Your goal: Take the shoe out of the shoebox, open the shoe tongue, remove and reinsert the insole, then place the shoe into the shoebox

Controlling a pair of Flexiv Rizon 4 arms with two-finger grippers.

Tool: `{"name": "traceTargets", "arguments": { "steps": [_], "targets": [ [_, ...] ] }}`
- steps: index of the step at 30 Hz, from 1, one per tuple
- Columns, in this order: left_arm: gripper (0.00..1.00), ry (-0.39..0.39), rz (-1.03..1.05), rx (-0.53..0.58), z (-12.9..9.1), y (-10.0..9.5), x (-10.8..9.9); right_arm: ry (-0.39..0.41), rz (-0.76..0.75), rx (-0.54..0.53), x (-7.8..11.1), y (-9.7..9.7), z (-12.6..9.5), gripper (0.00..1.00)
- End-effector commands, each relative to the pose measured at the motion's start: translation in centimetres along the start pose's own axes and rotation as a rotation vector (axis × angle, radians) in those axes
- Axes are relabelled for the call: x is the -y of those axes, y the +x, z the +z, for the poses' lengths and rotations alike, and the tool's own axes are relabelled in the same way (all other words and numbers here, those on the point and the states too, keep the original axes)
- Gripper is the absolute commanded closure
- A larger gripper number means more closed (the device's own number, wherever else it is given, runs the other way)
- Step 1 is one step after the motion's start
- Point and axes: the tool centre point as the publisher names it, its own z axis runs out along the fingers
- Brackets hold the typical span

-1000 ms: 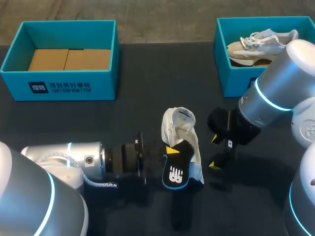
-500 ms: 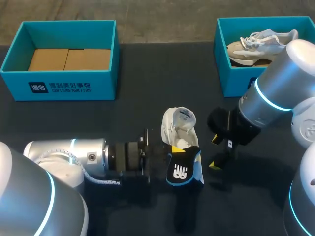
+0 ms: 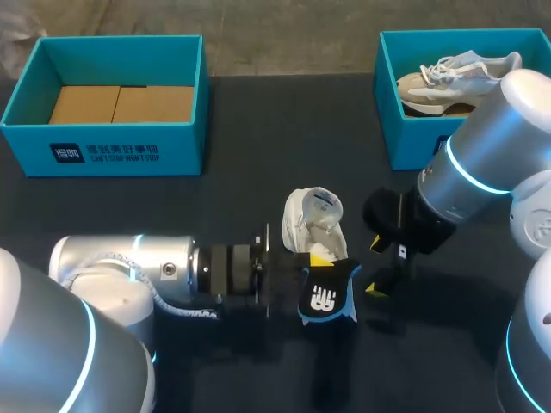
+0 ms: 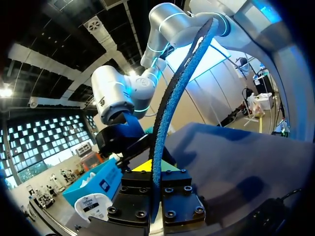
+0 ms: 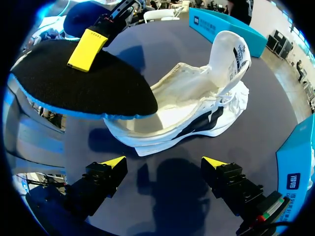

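Currently on the insole step: left gripper [image 3: 308, 261] is clamped on one edge of the black, blue-backed insole [image 3: 328, 294], which is out of the white shoe [image 3: 313, 217] and held just beside it. The shoe rests on the table between the arms. Right gripper [image 5: 164, 164] hovers beside the shoe, fingers spread, nothing between them. Next move, as I judge it, is a handover: bring the insole across to the open right gripper, so that it can take hold of it.
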Motion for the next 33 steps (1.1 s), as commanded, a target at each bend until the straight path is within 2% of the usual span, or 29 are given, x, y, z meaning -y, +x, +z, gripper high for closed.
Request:
{"name": "traceTargets", "arguments": {
  "steps": [1, 21, 33],
  "targets": [
    [1.00, 0.000, 0.002, -0.006, 0.9, -0.2, -0.2, 0.001, 0.000, 0.003, 0.0, 0.1, 0.1, 0.00],
    [1.00, 0.021, 0.018, -0.033, 3.0, -0.5, -1.0, 0.001, 0.000, 0.003, 0.0, 0.1, 0.1, 0.00],
    [1.00, 0.006, 0.014, -0.042, 3.6, -0.9, -1.8, 0.001, 0.000, 0.003, 0.0, 0.1, 0.1, 0.00]
  ]
}}
